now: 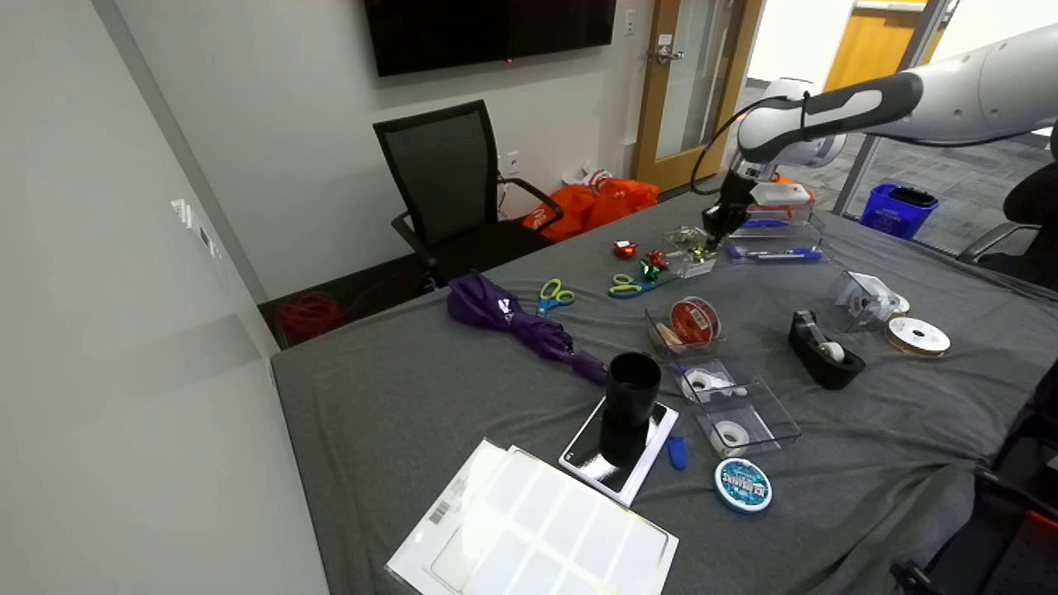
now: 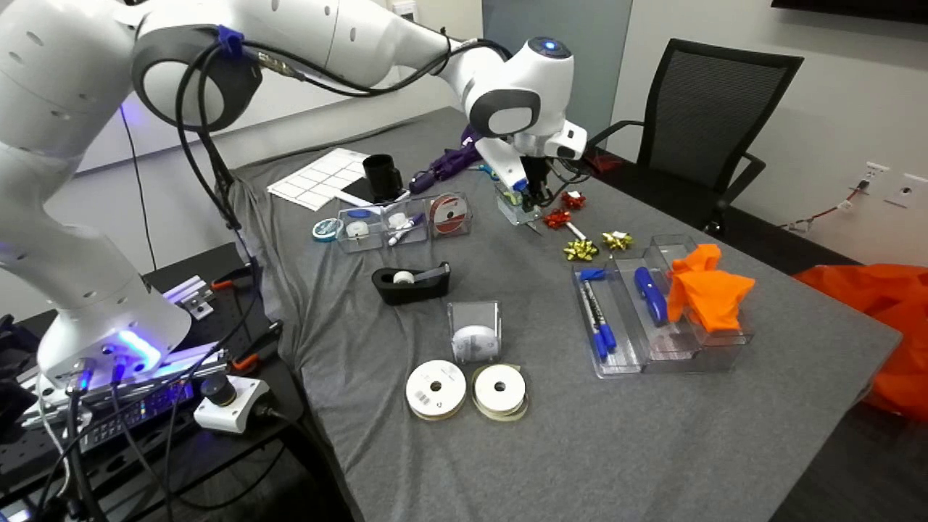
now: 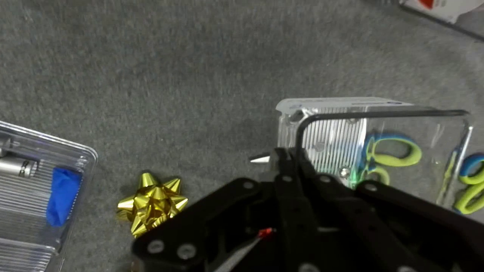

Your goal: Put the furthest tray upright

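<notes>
A small clear plastic tray (image 1: pixel 701 269) with a ribbed bottom is held near the bows on the grey table. It also shows in an exterior view (image 2: pixel 513 212) and in the wrist view (image 3: pixel 340 141). My gripper (image 3: pixel 289 153) has its fingers close together around the tray's dark rim, at one side wall. The tray looks tilted; I cannot tell whether it touches the table. The gripper (image 1: pixel 716 238) is at the tray's rim, and in an exterior view the gripper (image 2: pixel 535 203) hides part of it. Scissors (image 3: pixel 401 158) show through the clear wall.
A gold bow (image 3: pixel 153 206) and a larger clear organizer (image 3: pixel 81 147) with markers lie left in the wrist view. Red bows (image 2: pixel 557 219), a tape dispenser (image 2: pixel 410 288), a small tray (image 2: pixel 475 310) and ribbon spools (image 2: pixel 436 390) are on the table. A purple umbrella (image 1: pixel 529 330) lies nearby.
</notes>
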### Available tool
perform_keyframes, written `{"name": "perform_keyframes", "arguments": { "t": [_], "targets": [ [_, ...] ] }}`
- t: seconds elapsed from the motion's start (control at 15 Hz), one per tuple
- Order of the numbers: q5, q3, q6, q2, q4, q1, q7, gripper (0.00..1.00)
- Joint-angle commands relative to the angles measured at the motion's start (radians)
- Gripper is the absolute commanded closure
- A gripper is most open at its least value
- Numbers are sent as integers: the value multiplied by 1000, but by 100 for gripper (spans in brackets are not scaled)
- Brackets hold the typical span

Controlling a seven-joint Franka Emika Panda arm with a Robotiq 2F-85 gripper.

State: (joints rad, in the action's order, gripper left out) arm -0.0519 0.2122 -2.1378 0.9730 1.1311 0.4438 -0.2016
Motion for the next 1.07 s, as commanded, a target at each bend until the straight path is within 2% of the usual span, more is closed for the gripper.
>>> {"name": "perform_keyframes", "arguments": {
  "t": [0.0,0.07,0.33,0.53,0.6,0.73,1.0],
  "targets": [
    [-25,23,72,-119,160,61,-53,99],
    [-71,-63,80,-131,178,18,-81,99],
    [-42,-168,38,-124,250,-13,-100,99],
    [-36,-209,10,-119,298,-23,-121,99],
    [-45,-212,-6,-122,316,-20,-130,71],
    [-55,-208,-42,-134,340,-13,-162,66],
    [-55,-204,-104,-142,383,-10,-192,37]
  ]
}}
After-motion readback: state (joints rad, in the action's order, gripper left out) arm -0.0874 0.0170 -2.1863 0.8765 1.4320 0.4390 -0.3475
